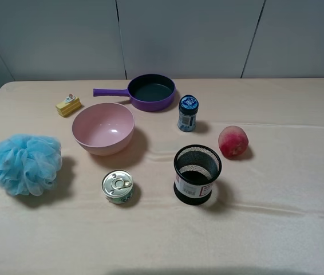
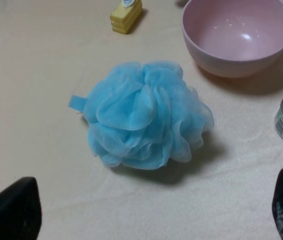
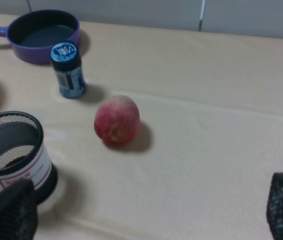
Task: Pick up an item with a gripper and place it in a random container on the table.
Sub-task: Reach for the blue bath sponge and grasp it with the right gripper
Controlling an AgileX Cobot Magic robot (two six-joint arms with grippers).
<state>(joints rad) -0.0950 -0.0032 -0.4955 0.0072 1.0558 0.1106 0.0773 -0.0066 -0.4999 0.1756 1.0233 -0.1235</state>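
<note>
The light-blue bath pouf [image 1: 24, 164] lies at the far left of the table [image 1: 276, 229], a ruffled ball resting on the cloth with nothing touching it, well apart from the pan. The left gripper [image 2: 151, 215] hangs short of it, its two black fingers [image 2: 11, 212] spread wide with only bare cloth between them (the pouf sits centred beyond the gap, clear of both tips). Behind the pouf and to its right is a small yellow block [image 1: 68, 105], perhaps a toy slice of cake, though it is too small to be sure. Next comes the pink bowl [image 1: 102, 146], upright, with a sealed tin can [image 1: 118, 187] in front of it, ring-pull up. Behind the bowl, near the table's far edge, stands the purple pan [image 1: 150, 105], dark inside, its handle pointing left. Just right of the pan is a small upright bottle [image 1: 188, 113] with a blue cap. In front of the bottle stands a black mesh cup [image 1: 197, 175] with a red-and-white label at its base. The red-pink peach [image 1: 233, 141] lies right of that, slightly farther back. The right gripper [image 3: 146, 210] hangs over the cloth on this side, fingers spread just as wide and holding nothing, one tip near the foot of the cup.
</note>
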